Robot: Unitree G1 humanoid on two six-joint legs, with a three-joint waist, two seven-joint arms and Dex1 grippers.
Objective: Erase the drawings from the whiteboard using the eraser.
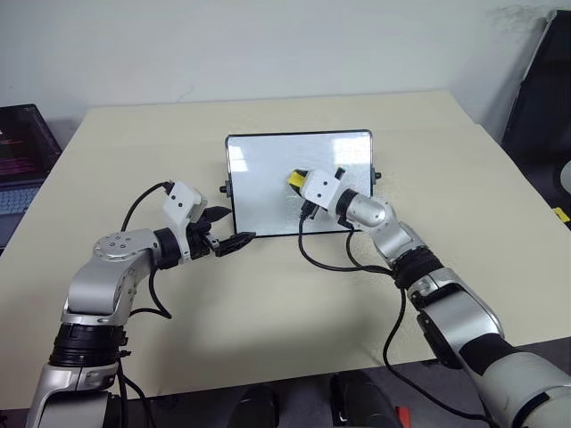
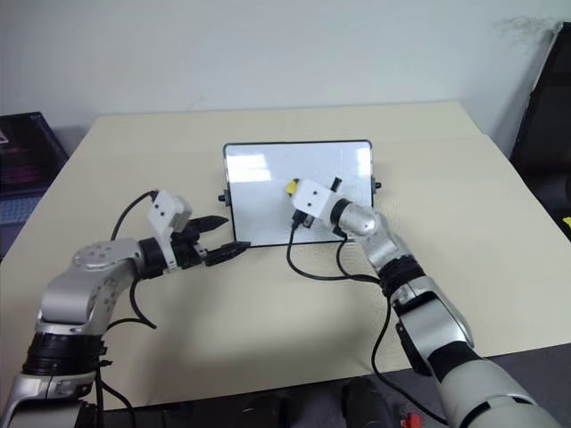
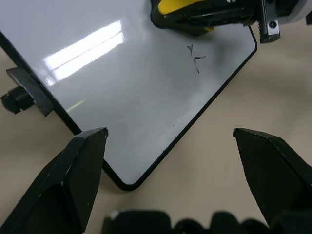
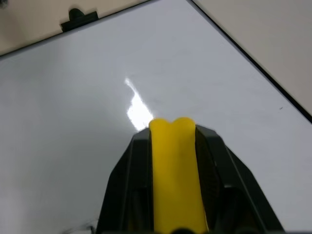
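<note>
The right pincer (image 1: 297, 181), clenched on the small yellow block eraser (image 4: 174, 170), hovers over the glossy white black-framed whiteboard (image 1: 268, 178) on the beige counter (image 1: 268, 303); thin black drawings (image 3: 196, 59) lie beside it; the left pincer (image 1: 227, 229) stands released at the board's near corner.

Both head eyes look forward and down from above the table (image 1: 268, 303), taking in the whole whiteboard (image 1: 268, 178) at centre, a laptop (image 1: 22, 152) at nine o'clock. The left wrist camera sits low and near, peering between its gripper's (image 3: 168, 141) spread fingers at a rounded board corner. The right wrist camera hangs tight over the glossy surface, looking along the clamped yellow eraser (image 4: 173, 180). All four views share the whiteboard.
</note>
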